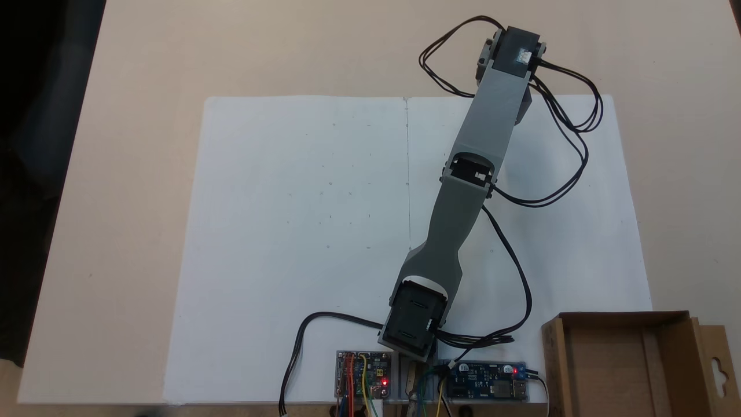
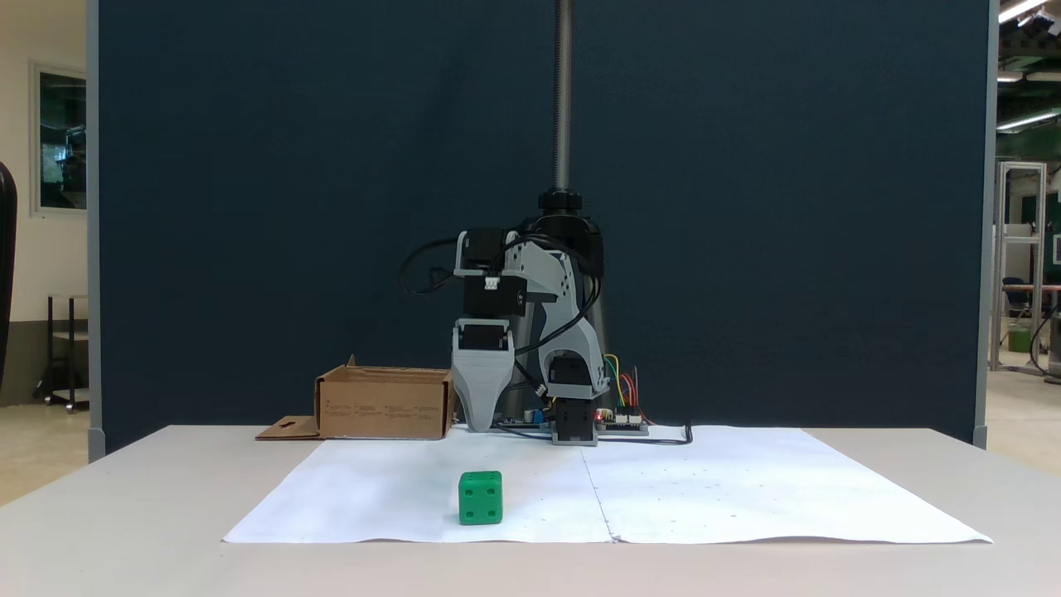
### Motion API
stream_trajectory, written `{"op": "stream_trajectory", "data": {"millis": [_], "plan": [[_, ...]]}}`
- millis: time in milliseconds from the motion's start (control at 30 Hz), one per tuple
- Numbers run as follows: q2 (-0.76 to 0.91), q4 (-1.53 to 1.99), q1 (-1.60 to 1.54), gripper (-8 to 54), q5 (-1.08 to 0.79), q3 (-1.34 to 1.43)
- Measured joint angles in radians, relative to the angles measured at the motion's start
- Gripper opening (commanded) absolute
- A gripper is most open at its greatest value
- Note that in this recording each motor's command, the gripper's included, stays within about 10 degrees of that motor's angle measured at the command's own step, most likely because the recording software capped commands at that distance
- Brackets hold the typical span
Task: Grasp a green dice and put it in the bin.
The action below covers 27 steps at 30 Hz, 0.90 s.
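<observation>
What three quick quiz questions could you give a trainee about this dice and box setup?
1. True or false: the green dice is already inside the bin.
2. The dice rests on: A) white paper, B) bare table, C) a circuit board.
3. Short answer: in the fixed view, is the hand touching the dice?
Key: 1 false; 2 A; 3 no, it hangs apart from it.

dice (image 2: 480, 497): hidden under the arm (image 1: 463, 191) in the fixed view from above
box (image 1: 631, 365): cut off by the bottom edge of that view
gripper (image 2: 481, 419): jaws one behind the other, gap unreadable
circuit boards (image 1: 365, 375): inside the frame, print too small to read
</observation>
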Motion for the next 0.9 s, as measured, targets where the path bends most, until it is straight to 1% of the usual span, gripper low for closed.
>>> {"op": "stream_trajectory", "data": {"millis": [233,600,900], "plan": [[-0.043,0.012,-0.005,41.4,0.000,-0.002],[-0.061,0.035,-0.021,41.4,0.012,-0.041],[-0.100,0.035,-0.032,41.5,0.124,-0.058]]}}
